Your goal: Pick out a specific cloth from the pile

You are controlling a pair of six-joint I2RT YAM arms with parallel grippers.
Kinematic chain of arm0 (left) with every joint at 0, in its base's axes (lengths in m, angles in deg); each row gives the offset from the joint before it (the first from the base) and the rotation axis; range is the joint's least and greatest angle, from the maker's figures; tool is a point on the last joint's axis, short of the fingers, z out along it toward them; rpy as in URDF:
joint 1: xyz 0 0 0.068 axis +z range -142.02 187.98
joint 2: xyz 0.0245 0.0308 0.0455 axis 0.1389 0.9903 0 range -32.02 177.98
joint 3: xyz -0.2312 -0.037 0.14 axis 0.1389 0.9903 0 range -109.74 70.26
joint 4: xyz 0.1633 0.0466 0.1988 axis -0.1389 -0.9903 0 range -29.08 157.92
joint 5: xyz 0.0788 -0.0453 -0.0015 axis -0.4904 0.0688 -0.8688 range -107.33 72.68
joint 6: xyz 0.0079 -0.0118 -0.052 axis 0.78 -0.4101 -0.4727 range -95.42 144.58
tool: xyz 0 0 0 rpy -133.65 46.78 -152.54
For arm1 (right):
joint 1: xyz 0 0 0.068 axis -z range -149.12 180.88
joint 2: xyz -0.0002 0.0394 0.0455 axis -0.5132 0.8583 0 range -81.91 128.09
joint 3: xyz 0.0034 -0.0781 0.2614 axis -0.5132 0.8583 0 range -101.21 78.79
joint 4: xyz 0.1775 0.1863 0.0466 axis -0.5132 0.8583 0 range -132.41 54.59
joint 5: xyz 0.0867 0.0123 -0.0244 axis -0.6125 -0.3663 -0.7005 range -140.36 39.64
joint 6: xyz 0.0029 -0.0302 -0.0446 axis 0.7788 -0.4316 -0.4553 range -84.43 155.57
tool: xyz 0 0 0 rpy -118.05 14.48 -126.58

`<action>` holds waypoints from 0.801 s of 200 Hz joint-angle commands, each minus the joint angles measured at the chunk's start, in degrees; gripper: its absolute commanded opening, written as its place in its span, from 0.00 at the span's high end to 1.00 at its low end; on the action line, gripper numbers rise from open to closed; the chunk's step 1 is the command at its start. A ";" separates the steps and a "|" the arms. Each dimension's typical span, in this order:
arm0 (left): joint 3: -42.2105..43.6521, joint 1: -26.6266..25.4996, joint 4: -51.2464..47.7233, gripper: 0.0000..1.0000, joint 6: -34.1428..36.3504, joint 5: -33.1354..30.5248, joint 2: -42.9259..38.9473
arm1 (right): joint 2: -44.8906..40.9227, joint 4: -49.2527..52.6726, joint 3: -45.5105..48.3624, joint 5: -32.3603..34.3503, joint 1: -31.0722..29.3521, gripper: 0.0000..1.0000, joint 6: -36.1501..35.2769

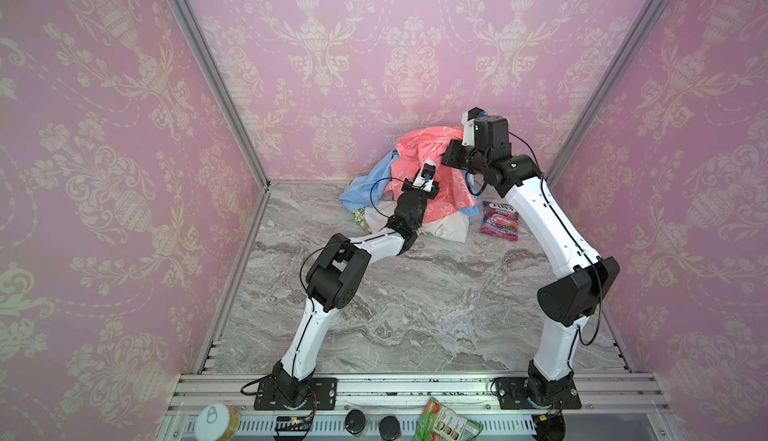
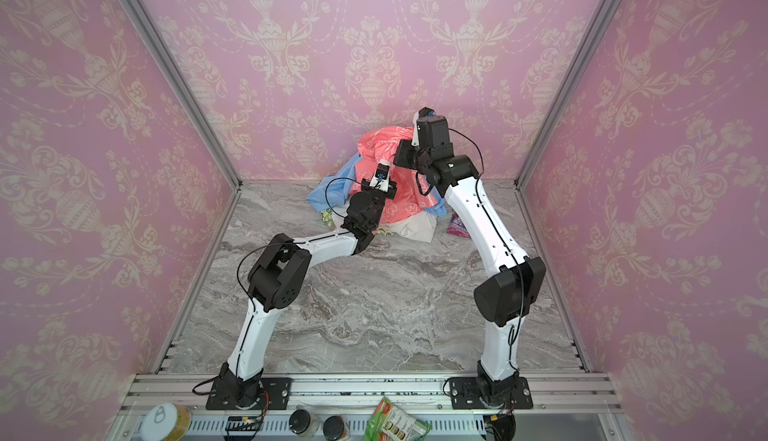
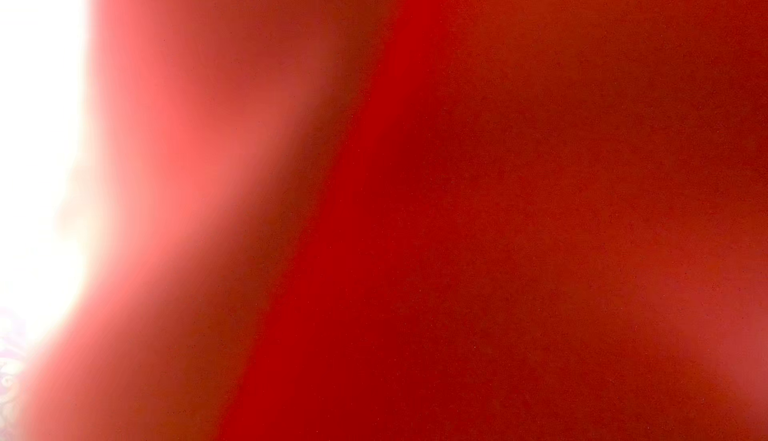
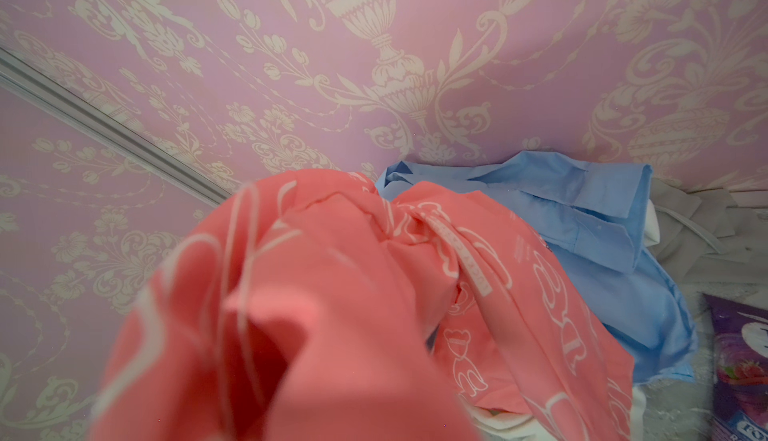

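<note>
Status: the cloth (image 1: 419,156) is centre frame in both top views, at the back of the marble table (image 1: 395,301), draped over the pile (image 1: 353,200) against the back wall.

Upper end: the right gripper (image 1: 449,148) is closed on the top bunch and holds it up as a peak above the heap. The right wrist view shows gathered coral fabric (image 4: 324,301) right at the lens, with the fingers themselves hidden. My read on the high hold is that it peels the coral piece off the light blue cloth (image 4: 582,218) and the white cloth (image 1: 449,227), so the layers separate.

Lower down, mid-cloth: the left gripper (image 1: 432,179) is nosed into the coral face with its jaws closed. The left wrist view is all red blur, the cloth (image 3: 498,210) sitting on the lens. The fingertips aren't visible, so I judge it has a coral fold pinched but can't confirm how much. A second grip there probably shares the load and keeps the lower half from dragging its neighbours.

Orientation: the long axis runs from the peak at upper centre down-frame to the hem on the white cloth — near vertical in frame. The print faces out. Blue edges poke out at the left and lower right.

The purple snack packet (image 1: 500,220) lies just right of the pile, clear of both grippers.
</note>
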 commanded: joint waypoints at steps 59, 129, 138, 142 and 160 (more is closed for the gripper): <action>8.53 7.91 -8.75 1.00 -18.89 8.45 -23.07 | -12.15 -10.60 15.99 -6.85 1.63 0.26 -8.36; 8.62 11.66 -20.46 1.00 -24.36 10.24 -34.57 | -24.41 -22.45 38.62 -9.85 4.95 0.01 -13.37; 7.95 11.66 -22.95 1.00 -25.08 9.93 -35.76 | -25.63 -22.96 40.71 -10.48 5.20 0.00 -13.68; 7.74 11.66 -23.87 1.00 -25.32 9.83 -36.22 | -26.19 -23.21 41.54 -10.75 5.24 0.00 -13.85; 6.04 11.88 -28.89 1.00 -26.56 8.36 -38.03 | -28.43 -24.94 45.26 -11.81 5.42 0.00 -14.60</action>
